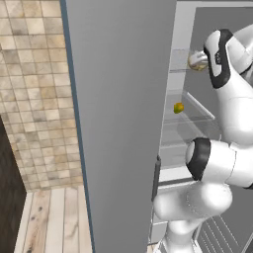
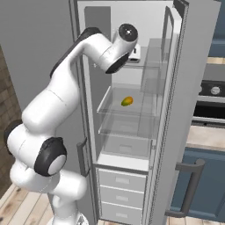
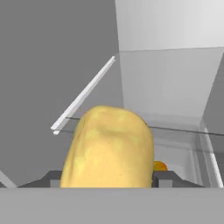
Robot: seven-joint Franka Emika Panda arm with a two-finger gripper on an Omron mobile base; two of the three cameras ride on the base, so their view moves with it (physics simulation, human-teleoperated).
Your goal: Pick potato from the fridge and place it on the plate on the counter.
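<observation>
Gripper [image 3: 107, 181] is clamping the potato [image 3: 108, 146] between its finger tips, shown close in the hand view. Right base view is showing the arm reaching the fridge's [image 2: 193, 88] upper shelf, a yellow-green fruit [image 2: 127, 101] lying one shelf below.

Golden-yellow potato [image 3: 108, 146] clamped upright inside the open fridge [image 2: 176, 66].

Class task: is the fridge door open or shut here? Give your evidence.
Open. The fridge interior shows, with glass shelves and white drawers, and its door is swung wide.
</observation>
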